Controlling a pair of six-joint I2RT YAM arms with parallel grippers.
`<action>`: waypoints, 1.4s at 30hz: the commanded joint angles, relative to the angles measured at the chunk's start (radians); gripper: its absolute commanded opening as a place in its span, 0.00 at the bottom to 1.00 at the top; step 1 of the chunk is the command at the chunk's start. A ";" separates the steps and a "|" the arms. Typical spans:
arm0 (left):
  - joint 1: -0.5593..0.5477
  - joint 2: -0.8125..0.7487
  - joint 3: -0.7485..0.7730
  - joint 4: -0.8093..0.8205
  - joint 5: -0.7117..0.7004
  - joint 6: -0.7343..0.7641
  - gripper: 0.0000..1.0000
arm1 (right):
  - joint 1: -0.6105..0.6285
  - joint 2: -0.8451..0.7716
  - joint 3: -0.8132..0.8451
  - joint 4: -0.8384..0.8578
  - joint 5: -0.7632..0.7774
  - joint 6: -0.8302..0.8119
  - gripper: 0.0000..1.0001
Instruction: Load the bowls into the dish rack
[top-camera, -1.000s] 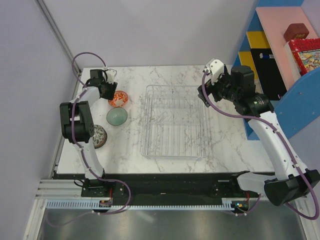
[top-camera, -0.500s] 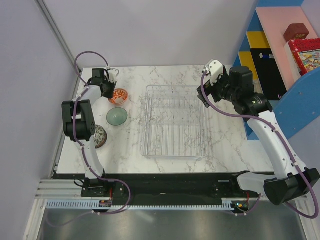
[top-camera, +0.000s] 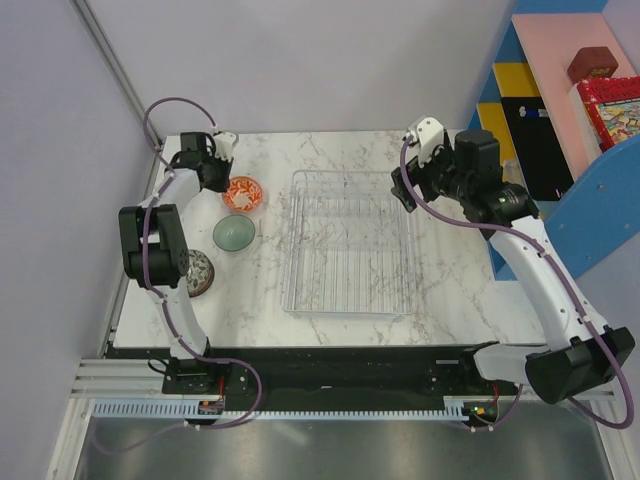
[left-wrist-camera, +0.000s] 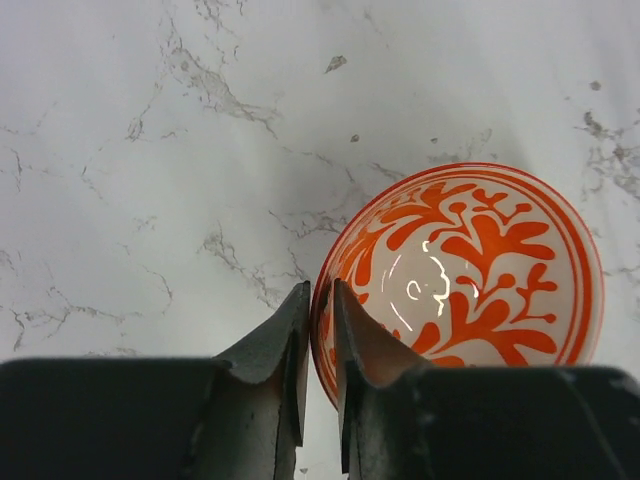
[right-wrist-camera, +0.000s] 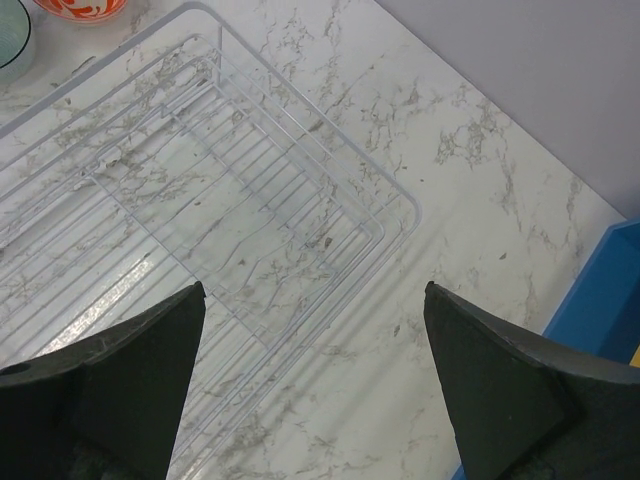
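An orange-and-white patterned bowl (top-camera: 243, 193) sits at the back left of the marble table. My left gripper (top-camera: 218, 170) is shut on its near rim. In the left wrist view the two fingers (left-wrist-camera: 296, 340) pinch the rim of that bowl (left-wrist-camera: 470, 270), one outside and one inside. A pale green bowl (top-camera: 233, 233) stands just in front of it. A speckled bowl (top-camera: 198, 272) is partly hidden by the left arm. The wire dish rack (top-camera: 350, 250) lies in the middle with nothing in it. My right gripper (top-camera: 405, 185) hangs open over the rack's (right-wrist-camera: 230, 190) back right corner.
A blue and pink shelf (top-camera: 560, 120) with red boxes (top-camera: 610, 100) stands off the table's right edge. A grey wall runs close along the left side. The right wrist view catches the orange bowl (right-wrist-camera: 85, 8) and the green bowl (right-wrist-camera: 8, 45) at its top left corner.
My left gripper has shut onto the orange bowl's rim, and the bowl has shifted slightly back and right. The right arm has drifted a little to the left, still open.
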 joint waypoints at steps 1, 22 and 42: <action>-0.009 -0.133 0.051 0.002 0.096 -0.058 0.02 | 0.007 0.036 0.005 0.094 -0.012 0.109 0.97; -0.016 -0.280 0.057 0.002 0.548 -0.197 0.02 | 0.004 0.098 -0.087 0.329 -0.201 0.457 0.98; -0.207 -0.310 0.088 0.039 0.873 -0.362 0.02 | -0.033 0.266 -0.277 0.910 -0.637 1.005 0.98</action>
